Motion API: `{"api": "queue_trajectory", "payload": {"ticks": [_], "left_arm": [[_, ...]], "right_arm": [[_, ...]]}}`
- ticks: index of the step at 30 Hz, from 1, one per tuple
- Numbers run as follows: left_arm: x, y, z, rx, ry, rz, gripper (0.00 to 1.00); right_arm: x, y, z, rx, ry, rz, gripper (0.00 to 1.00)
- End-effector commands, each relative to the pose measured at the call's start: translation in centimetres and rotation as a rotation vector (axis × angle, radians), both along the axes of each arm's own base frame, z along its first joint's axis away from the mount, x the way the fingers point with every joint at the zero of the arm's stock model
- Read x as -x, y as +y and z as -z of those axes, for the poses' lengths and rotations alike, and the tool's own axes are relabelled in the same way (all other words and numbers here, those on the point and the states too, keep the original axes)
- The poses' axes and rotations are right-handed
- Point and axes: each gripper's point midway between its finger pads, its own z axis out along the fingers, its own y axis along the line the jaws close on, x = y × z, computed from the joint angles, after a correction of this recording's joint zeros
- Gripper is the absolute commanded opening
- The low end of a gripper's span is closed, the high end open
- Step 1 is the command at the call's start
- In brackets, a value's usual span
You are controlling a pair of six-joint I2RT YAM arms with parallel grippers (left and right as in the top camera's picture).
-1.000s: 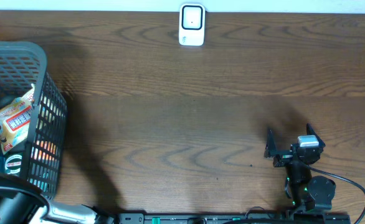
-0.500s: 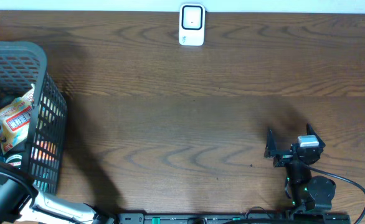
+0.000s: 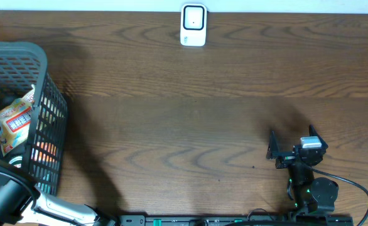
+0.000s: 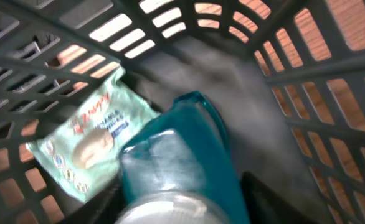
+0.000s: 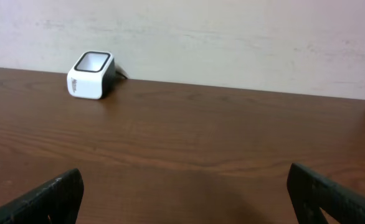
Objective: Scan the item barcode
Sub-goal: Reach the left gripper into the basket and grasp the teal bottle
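My left gripper point(image 4: 182, 202) is down inside the grey mesh basket point(image 4: 307, 81). Its dark fingers point(image 4: 108, 202) are closing around a teal bottle point(image 4: 189, 143) with a pale silvery cap, but it is not yet shut on that bottle. No barcode shows on it. In the overhead view the left arm point(image 3: 5, 194) reaches into the basket point(image 3: 43, 63) at the left edge, and its jaws are hidden there. The white barcode scanner point(image 3: 193, 25) stands at the table's far edge; the right wrist view also shows the scanner point(image 5: 91, 74). My right gripper point(image 3: 292, 137) rests open and empty near the front right.
A pale green packet point(image 4: 83, 143) lies in the basket beside the bottle. From above, a yellow and red packet point(image 3: 14, 122) leans against the basket wall. The basket's mesh walls stand close around the left gripper. A cable point(image 3: 353, 188) runs beside the right arm's base.
The left arm has shifted a little inside the basket and its jaws are closing in on the teal bottle. The yellow packet has not moved. The right arm has not moved.
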Motion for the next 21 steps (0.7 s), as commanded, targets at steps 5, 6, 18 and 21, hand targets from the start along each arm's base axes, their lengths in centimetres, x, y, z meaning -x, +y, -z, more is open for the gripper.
{"api": "queue_trajectory", "payload": {"ticks": [5,6,18,21], "left_arm": [[1.4,-1.2,0.8,0.068,0.082,0.012,0.4],[1.5,-1.3,0.7,0.072,0.085,0.012,0.38],[1.0,-0.7,-3.4,-0.012,0.016,0.12,0.29],[1.2,-0.9,-5.3,-0.066,-0.015,0.122,0.29]], "right_arm": [[0.0,0.1,0.1,-0.001,0.002,-0.005,0.99],[0.0,0.2,0.1,-0.001,0.002,-0.006,0.99],[0.0,0.2,0.1,-0.001,0.002,-0.006,0.99],[0.0,0.2,0.1,-0.001,0.002,-0.006,0.99]]}}
